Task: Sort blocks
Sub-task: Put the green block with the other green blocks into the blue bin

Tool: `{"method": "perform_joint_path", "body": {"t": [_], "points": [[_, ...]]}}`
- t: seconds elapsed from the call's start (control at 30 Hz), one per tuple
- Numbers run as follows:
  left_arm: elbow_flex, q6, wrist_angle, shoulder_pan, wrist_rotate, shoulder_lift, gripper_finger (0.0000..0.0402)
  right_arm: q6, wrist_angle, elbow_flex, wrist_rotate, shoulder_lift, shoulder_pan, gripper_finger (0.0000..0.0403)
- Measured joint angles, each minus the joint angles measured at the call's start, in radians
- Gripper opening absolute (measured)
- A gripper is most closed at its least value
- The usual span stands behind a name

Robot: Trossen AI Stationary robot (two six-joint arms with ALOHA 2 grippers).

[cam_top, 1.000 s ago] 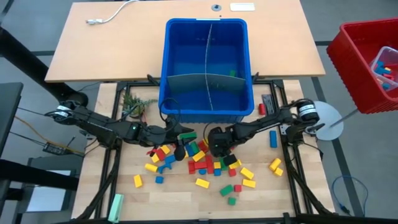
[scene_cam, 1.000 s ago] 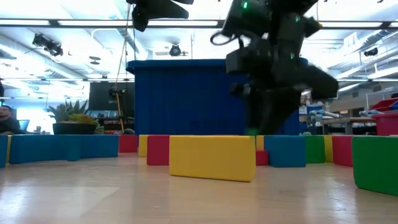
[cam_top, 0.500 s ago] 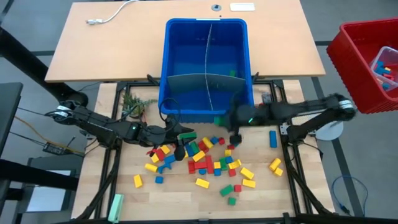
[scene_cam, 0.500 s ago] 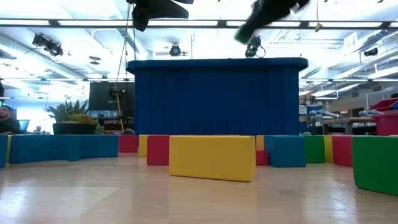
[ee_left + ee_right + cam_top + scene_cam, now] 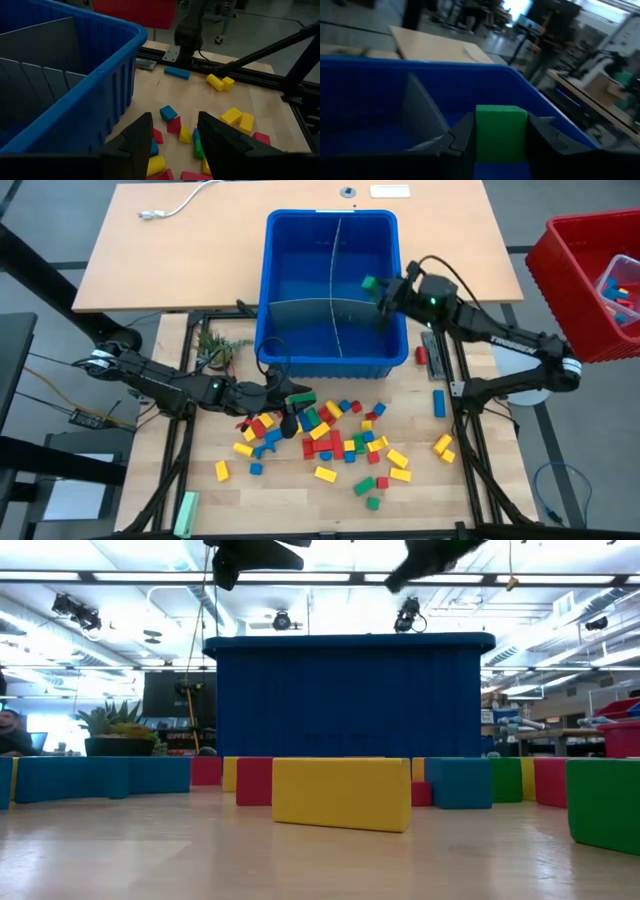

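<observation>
Dozens of small blocks in red, yellow, green and blue lie scattered on the wooden table, just in front of the blue bin. Over the bin's right rim, the right gripper hangs with its fingers closed on a green block, held above the bin's right-hand compartment beside the grey divider. The left gripper hangs well above the left edge of the pile, near the bin's front wall, its fingers parted with nothing between them. A small plant sits by the bin's left corner.
</observation>
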Motion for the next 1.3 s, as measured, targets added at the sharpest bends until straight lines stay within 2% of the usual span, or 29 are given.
{"method": "perform_joint_path", "body": {"t": [0.23,0.47,0.7,0.93,1.03,1.17,1.3], "points": [[0.0,0.003,0.0,0.001,-0.003,0.002,0.0166,-0.002,0.046,0.0,-0.071,0.111,-0.169,0.012],[0.0,0.002,-0.003,0.001,-0.003,0.002,0.0166,0.084,0.051,0.0,-0.063,0.229,-0.25,0.0131],[0.0,0.002,-0.004,0.001,-0.003,0.002,0.0166,0.165,0.049,0.0,-0.054,0.248,-0.257,0.0193],[0.0,0.001,-0.004,0.001,-0.003,0.002,0.0166,0.175,0.014,-0.001,-0.072,0.195,-0.248,0.0251],[0.0,0.001,-0.004,0.001,-0.003,0.002,0.0166,0.219,-0.024,-0.001,-0.156,0.135,-0.214,0.0258],[0.0,0.001,-0.004,0.001,-0.003,0.002,0.0166,0.313,-0.099,-0.001,-0.363,0.061,-0.142,0.0254],[0.0,0.001,-0.004,0.001,-0.003,0.002,0.0166,0.327,-0.199,-0.001,-0.563,0.015,-0.042,0.0242]]}}
